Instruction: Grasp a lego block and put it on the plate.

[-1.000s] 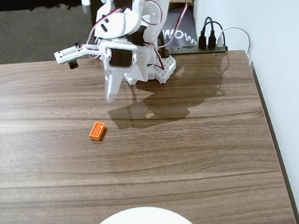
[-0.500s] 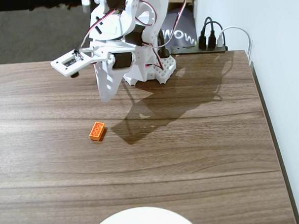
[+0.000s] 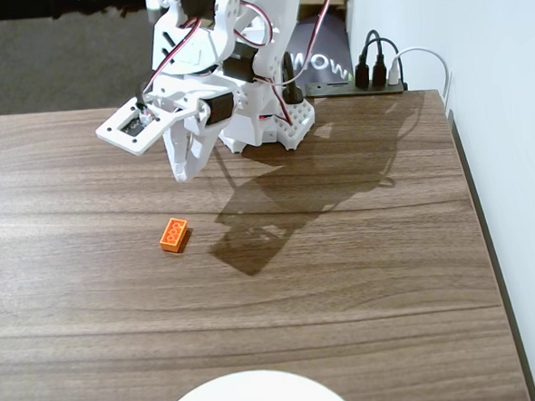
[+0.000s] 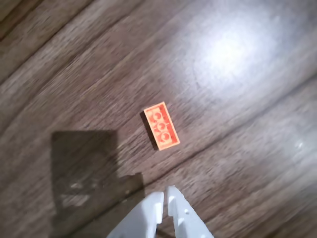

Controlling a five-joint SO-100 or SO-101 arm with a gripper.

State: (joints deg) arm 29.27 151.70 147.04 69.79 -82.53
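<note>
An orange lego block (image 3: pixel 174 234) lies flat on the wooden table, hollow side up. In the wrist view the lego block (image 4: pixel 161 125) sits near the middle of the picture, ahead of the white fingertips. My white gripper (image 3: pixel 183 174) hangs above the table, up and slightly right of the block in the fixed view, apart from it. Seen from the wrist, the gripper (image 4: pixel 165 193) enters from the bottom edge, shut with nothing between its fingers. The white plate (image 3: pixel 255 394) shows only as a rim at the fixed view's bottom edge.
The arm's white base (image 3: pixel 272 118) stands at the table's far edge. A power strip with black and white plugs (image 3: pixel 378 71) sits behind it on the right. The table's right edge (image 3: pixel 483 242) runs beside a white wall.
The arm has swung left in the fixed view; its wrist camera mount tilted downward. The gripper tip moved slightly left. Block and plate have not moved.
</note>
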